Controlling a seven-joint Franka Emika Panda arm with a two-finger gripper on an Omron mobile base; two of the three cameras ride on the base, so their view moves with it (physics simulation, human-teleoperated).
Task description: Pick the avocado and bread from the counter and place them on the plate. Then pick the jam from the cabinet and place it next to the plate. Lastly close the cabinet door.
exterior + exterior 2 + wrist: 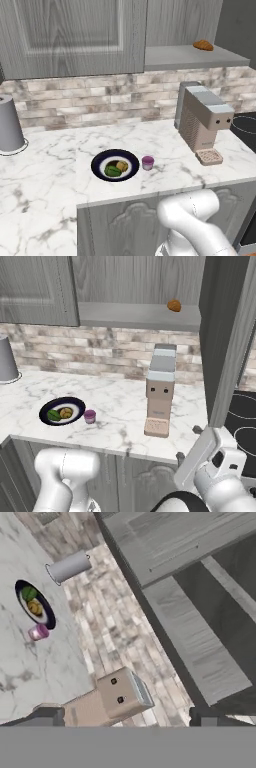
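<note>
Now: small dark green avocado [112,171] and yellowish-brown bread ball [122,165] sit on the navy-rimmed plate [100,158]; pink-purple jam jar [147,162] just beside it, near the marble counter's [50,175] front edge. My fingers [47,716] spread wide, empty. Next, I judge: shut the grey wood-grain cabinet door [225,346].

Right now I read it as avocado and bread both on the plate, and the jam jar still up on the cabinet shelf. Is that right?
Not quite. The avocado and bread do lie on the plate, but the jam is not on the shelf: it stands on the counter right beside the plate, as the left base view shows.
</note>
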